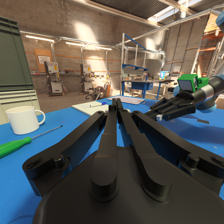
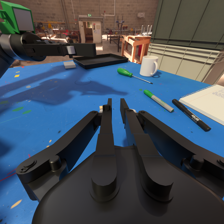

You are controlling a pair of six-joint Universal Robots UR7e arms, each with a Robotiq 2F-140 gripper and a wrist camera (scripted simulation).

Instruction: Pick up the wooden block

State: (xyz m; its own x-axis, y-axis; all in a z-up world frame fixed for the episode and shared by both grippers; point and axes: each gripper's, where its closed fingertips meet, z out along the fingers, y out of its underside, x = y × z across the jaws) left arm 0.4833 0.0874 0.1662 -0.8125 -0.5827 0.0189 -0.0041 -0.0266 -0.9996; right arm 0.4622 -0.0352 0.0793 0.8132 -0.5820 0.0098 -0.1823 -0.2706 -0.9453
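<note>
In the right wrist view a small tan wooden block (image 2: 100,107) peeks out on the blue table (image 2: 60,115), just left of and behind my right gripper's left finger; most of it is hidden. My right gripper (image 2: 116,103) is low over the table, its jaws a narrow gap apart with only bare table showing between them. It also shows in the left wrist view (image 1: 151,111), at the right. My left gripper (image 1: 116,103) is shut and empty above the table, and appears at the upper left of the right wrist view (image 2: 94,49). The block does not show in the left wrist view.
A white mug (image 2: 148,66), green screwdriver (image 2: 124,72), green marker (image 2: 157,101), black marker (image 2: 190,116) and notebook (image 2: 206,100) lie right. A black tray (image 2: 100,60) and pale grey block (image 2: 69,64) sit at the far edge. Stacked crates (image 2: 187,36) stand behind the mug.
</note>
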